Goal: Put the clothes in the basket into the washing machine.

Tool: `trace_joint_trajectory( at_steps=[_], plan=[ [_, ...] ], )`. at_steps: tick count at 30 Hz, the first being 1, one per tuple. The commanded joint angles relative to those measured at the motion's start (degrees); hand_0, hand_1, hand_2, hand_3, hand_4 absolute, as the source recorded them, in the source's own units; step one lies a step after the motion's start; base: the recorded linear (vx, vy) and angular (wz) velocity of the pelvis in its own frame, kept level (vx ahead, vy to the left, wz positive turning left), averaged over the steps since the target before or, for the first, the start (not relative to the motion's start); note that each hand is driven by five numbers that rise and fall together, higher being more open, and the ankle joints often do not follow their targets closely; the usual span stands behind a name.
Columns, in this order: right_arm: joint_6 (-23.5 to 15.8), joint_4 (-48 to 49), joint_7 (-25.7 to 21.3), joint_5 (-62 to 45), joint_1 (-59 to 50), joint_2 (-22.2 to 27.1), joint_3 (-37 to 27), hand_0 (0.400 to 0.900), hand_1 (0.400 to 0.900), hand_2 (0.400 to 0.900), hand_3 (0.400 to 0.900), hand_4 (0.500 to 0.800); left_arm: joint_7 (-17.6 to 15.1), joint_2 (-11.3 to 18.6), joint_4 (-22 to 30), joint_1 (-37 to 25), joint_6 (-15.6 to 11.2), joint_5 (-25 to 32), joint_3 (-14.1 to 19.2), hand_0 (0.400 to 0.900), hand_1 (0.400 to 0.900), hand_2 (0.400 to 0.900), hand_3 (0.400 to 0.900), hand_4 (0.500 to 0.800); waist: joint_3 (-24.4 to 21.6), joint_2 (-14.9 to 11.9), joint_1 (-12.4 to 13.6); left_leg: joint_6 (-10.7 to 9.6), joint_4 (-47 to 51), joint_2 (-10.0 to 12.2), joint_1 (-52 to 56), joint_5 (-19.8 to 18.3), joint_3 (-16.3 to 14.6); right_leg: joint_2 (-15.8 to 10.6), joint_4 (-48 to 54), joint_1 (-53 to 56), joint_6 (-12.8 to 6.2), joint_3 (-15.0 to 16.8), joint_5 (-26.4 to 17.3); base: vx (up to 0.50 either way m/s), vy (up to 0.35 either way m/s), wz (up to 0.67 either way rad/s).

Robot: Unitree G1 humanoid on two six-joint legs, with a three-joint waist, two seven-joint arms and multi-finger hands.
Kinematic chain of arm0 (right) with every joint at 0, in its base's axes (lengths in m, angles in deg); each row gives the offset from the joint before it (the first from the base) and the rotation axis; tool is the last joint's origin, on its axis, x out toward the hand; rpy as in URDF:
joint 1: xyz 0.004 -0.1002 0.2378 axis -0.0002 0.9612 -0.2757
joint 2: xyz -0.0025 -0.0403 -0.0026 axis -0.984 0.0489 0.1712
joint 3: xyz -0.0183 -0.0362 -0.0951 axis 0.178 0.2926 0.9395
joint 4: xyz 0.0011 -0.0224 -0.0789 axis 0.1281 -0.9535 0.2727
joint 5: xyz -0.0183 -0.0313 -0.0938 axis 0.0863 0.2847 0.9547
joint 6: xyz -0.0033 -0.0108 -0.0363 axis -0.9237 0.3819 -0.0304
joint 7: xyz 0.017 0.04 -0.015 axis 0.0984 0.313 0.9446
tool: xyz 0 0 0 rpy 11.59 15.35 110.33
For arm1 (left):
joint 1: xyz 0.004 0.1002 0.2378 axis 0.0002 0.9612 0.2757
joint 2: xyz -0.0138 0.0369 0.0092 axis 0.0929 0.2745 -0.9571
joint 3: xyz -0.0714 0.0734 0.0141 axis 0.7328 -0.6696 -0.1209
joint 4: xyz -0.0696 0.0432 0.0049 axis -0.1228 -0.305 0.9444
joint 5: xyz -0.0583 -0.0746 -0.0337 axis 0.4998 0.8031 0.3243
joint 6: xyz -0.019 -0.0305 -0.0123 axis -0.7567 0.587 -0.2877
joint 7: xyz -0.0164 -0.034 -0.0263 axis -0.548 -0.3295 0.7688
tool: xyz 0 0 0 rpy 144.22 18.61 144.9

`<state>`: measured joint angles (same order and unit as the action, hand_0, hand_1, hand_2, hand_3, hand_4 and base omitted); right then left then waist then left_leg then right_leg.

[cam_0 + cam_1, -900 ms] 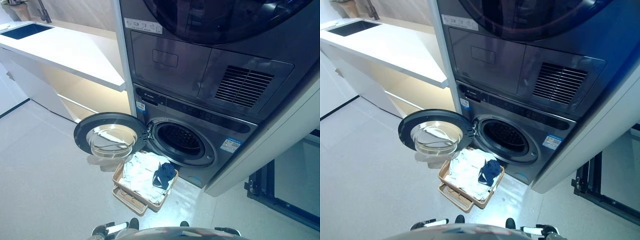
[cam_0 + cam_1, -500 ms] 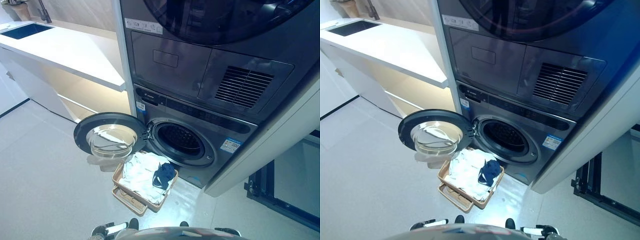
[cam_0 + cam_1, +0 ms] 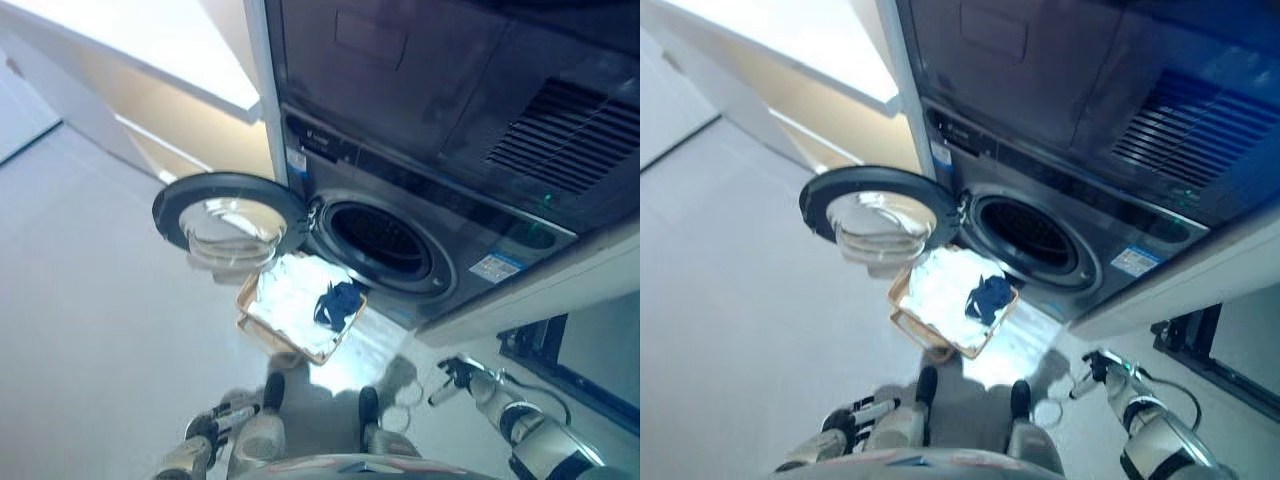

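A light wooden basket [image 3: 250, 322] stands on the floor right in front of the washing machine [image 3: 500, 225]. It holds white clothes [image 3: 285, 303] with a dark blue garment [image 3: 338, 302] on top at the right. The machine's round door [image 3: 228, 214] is swung open to the left, above the basket's far left corner, and the dark drum opening [image 3: 383, 241] is bare. My left hand [image 3: 222, 422] hangs low at the bottom left, fingers relaxed, holding nothing. My right hand [image 3: 1093, 370] hangs at the bottom right, also open and empty. Both are well short of the basket.
A second grey appliance [image 3: 450, 80] with a vent grille sits stacked on the washing machine. A white counter [image 3: 190, 50] runs off to the left of it. A black metal frame [image 3: 565, 355] stands at the right. Pale floor lies to the left of the basket.
The whole view has tipped downward, so the camera moved. Both hands now show at the bottom edge. The basket, clothes and door have not shifted.
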<state>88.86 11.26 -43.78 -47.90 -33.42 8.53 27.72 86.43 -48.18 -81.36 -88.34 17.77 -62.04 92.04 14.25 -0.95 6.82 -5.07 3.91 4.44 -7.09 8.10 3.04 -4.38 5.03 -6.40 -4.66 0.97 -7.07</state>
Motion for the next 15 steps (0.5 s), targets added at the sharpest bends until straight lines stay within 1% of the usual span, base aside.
trace_joint_trajectory(
  at_steps=[1,2,3,4,5,8,10,15],
  plan=[
    [0.27,-0.74,-2.70,0.39,-20.85,-2.73,13.73,0.900,0.900,0.900,0.900,0.800,-1.79,0.00,-2.57,-2.35,-0.25,0.78,-1.38,0.900,0.900,0.900,0.900,0.800,7.88,2.15,2.33,3.69,-1.63,-2.51,-3.74,-1.93,1.19,4.98,-5.03,3.19,3.23,-1.37,1.56,-0.08,0.026,0.04],
    [0.70,6.41,-2.14,1.53,-21.29,-2.33,14.40,0.900,0.900,0.900,0.900,0.800,-1.96,0.22,-1.20,-2.59,-0.18,1.52,-0.23,0.900,0.900,0.900,0.900,0.800,9.22,2.45,2.90,3.62,-1.44,-2.05,-4.52,-1.56,1.01,5.33,-6.18,1.68,3.00,-1.43,1.60,-0.05,0.033,0.03],
    [0.67,9.80,-1.68,1.80,-21.69,-1.40,13.56,0.900,0.900,0.900,0.900,0.800,-2.24,0.46,-0.94,-2.81,-0.36,2.01,0.47,0.900,0.900,0.900,0.900,0.800,10.27,2.47,3.03,3.56,-1.20,-1.77,-4.44,-1.49,0.90,5.42,-6.87,0.91,2.97,-1.33,1.65,-0.06,0.044,-0.03],
    [0.67,6.97,-2.49,0.16,-24.07,-1.46,13.18,0.900,0.900,0.900,0.900,0.800,-2.82,0.41,-1.43,-2.73,-0.40,2.60,1.26,0.900,0.900,0.900,0.900,0.800,11.51,2.77,3.53,3.43,-1.01,-1.65,-4.55,-1.16,0.86,5.56,-7.39,0.57,2.95,-1.17,1.61,-0.05,0.038,0.03],
    [0.75,6.55,-3.08,-0.46,-27.02,-1.82,14.29,0.900,0.900,0.900,0.900,0.800,-3.05,0.19,-1.20,-2.59,-0.33,2.92,1.43,0.900,0.900,0.900,0.900,0.800,12.76,3.00,3.88,3.38,-0.86,-1.52,-4.91,-0.95,0.92,5.51,-7.77,0.13,2.85,-0.99,1.53,-0.07,0.031,0.10],
    [0.91,2.29,-4.45,-1.34,-30.82,-3.45,15.87,0.900,0.900,0.900,0.900,0.800,-2.91,-0.77,0.14,-3.26,-0.41,3.86,1.69,0.900,0.900,0.900,0.900,0.800,15.15,3.44,4.55,3.20,-1.61,-1.00,-6.17,-0.64,0.88,5.11,-8.96,-1.02,2.50,-1.32,1.30,-0.03,0.017,0.08],
    [0.86,0.76,-5.06,-1.84,-33.63,-3.34,16.79,0.900,0.900,0.900,0.900,0.800,-2.86,-1.26,1.33,-3.07,-0.51,4.38,1.54,0.900,0.900,0.900,0.900,0.800,15.54,3.82,4.96,3.01,-3.32,-0.81,-8.42,-0.64,1.00,4.94,-10.16,-2.80,2.15,-1.56,1.06,-0.02,0.027,0.08],
    [0.77,-2.44,-6.54,-2.06,-39.81,-3.85,20.40,0.900,0.900,0.900,0.900,0.800,-2.84,-2.01,2.28,-2.90,-0.86,5.32,1.47,0.900,0.900,0.900,0.900,0.800,15.55,5.11,5.61,2.42,-8.43,-0.18,-14.83,-0.92,1.30,4.56,-13.37,-7.96,1.01,-1.75,0.58,-0.01,0.043,0.08]
  ],
)
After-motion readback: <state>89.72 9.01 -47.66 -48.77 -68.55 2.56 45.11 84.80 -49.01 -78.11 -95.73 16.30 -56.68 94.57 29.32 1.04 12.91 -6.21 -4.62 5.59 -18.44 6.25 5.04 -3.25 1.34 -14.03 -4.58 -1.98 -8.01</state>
